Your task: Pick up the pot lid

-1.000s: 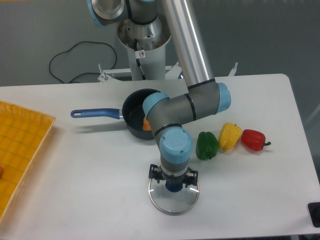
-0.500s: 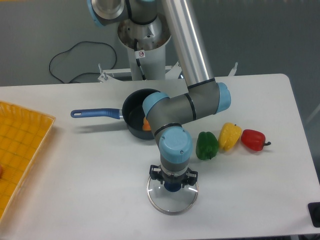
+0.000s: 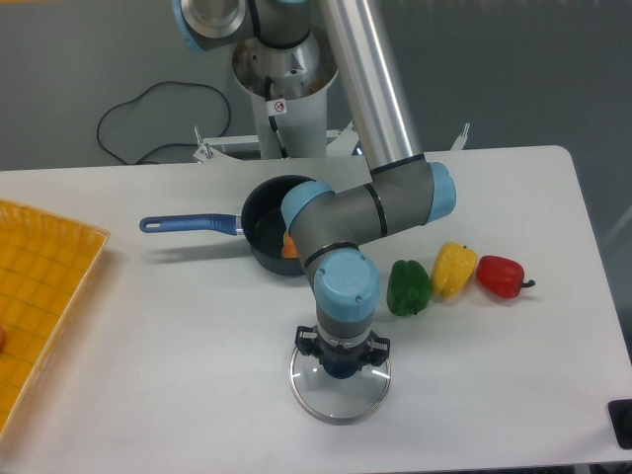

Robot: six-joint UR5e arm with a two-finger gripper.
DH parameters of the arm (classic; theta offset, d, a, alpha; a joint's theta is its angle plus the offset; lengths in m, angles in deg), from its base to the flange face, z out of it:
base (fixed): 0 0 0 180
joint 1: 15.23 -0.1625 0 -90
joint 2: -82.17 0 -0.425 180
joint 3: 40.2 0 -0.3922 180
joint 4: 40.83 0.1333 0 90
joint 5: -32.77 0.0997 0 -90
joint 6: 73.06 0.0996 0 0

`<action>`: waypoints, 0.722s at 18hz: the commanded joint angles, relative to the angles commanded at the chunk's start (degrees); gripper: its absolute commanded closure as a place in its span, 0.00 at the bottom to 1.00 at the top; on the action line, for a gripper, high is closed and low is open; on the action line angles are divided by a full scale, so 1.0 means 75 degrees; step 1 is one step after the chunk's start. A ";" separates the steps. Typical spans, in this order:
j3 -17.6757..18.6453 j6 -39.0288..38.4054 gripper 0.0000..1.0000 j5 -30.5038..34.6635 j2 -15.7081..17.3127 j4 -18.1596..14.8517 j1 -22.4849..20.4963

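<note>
Pot lid [image 3: 341,403] and gripper [image 3: 341,358] come together here at the near middle of the table [image 3: 178,375]: we see the lid lying level, with the fingers down around its dark blue knob [image 3: 340,369]. Compared with the earliest view, the fingers have drawn in a little and the lid has slid slightly towards the left of the picture; since the middle view we find almost no change. We take that small slide as the knob being squeezed and centred, so the fingers look clamped on it, though their inner faces are partly hidden. We see no lift yet, and judge that a straight, gentle rise should come next; a smooth, rounded knob could let the lid tilt or slip. The lid is a round, clear disc, probably glass, with a thin, shiny metallic rim. Behind it we have a matte black pan [image 3: 262,219] with a long blue handle [image 3: 190,224] and something orange inside. Beside the gripper sit a glossy dark green pepper [image 3: 408,288], a lumpy yellow pepper [image 3: 454,270] and a smooth red pepper [image 3: 502,276], while a ribbed orange-yellow crate [image 3: 44,306] fills the left edge.
</note>
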 joint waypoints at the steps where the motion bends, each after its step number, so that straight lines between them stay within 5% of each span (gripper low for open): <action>1: 0.0023 0.0000 0.60 0.0000 0.0047 0.0000 0.0011; 5: 0.0082 0.0035 0.60 0.0000 0.0374 -0.0094 0.0000; 13: 0.0082 0.0140 0.62 -0.0035 0.1265 -0.0972 -0.0070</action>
